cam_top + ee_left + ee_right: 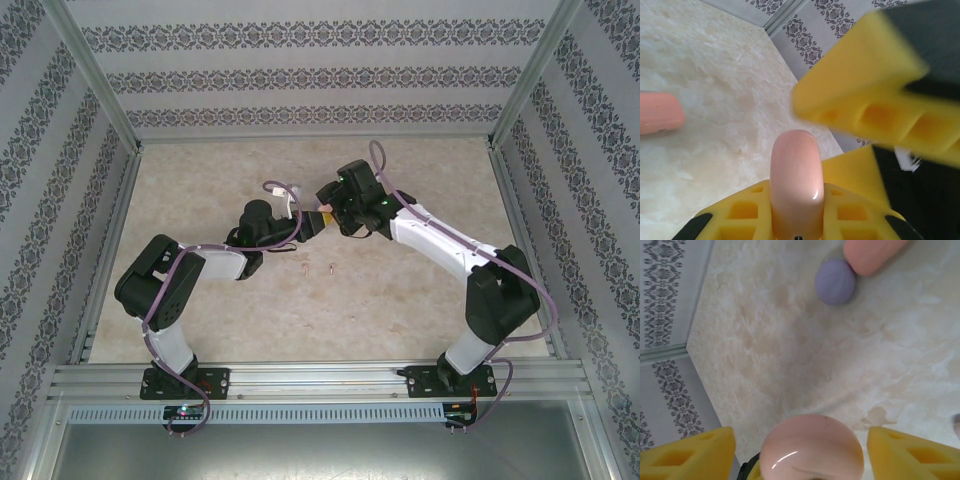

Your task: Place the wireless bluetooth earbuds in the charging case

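Now: my left gripper (796, 220) is clamped on a salmon case (794, 170), which sticks out past the fingertips. My right gripper (801, 457) stands apart, its fingers (690, 455) either side of that case with gaps showing. Farther out on the table (790, 350), a purple case (835, 281) sits just beside another salmon case (872, 255). Two earbuds (305, 268) lie loose on the table, near both grippers, on the side toward the bases.

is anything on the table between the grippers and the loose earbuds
Nothing visible: the earbuds lie on bare table, just nearer the bases. But the left gripper is shut on a pink case; the right gripper is open.
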Robot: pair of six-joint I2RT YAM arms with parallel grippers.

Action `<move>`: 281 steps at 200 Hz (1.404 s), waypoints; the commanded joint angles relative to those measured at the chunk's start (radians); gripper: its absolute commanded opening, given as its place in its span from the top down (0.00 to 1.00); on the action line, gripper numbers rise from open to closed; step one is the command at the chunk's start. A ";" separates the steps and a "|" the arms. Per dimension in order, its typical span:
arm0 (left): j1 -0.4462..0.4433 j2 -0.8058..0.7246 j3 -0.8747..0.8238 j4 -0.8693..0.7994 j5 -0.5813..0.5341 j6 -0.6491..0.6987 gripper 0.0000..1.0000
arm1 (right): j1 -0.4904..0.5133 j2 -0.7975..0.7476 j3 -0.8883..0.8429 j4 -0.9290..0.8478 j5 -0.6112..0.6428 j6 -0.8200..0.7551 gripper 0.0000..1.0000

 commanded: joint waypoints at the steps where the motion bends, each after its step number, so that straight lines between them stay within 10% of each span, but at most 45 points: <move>1: -0.005 -0.026 0.014 -0.036 0.002 0.046 1.00 | -0.030 -0.099 -0.031 0.017 0.055 -0.089 0.22; 41: 0.024 -0.081 0.039 -0.177 0.088 0.132 1.00 | -0.098 -0.236 -0.191 0.116 0.040 -0.288 0.07; 128: 0.057 -0.155 0.215 -0.587 0.364 0.350 1.00 | -0.165 -0.493 -0.553 0.482 -0.293 -0.762 0.10; 281: 0.056 -0.163 0.294 -0.679 0.453 0.385 1.00 | -0.133 -0.352 -0.517 0.552 -0.354 -0.773 0.20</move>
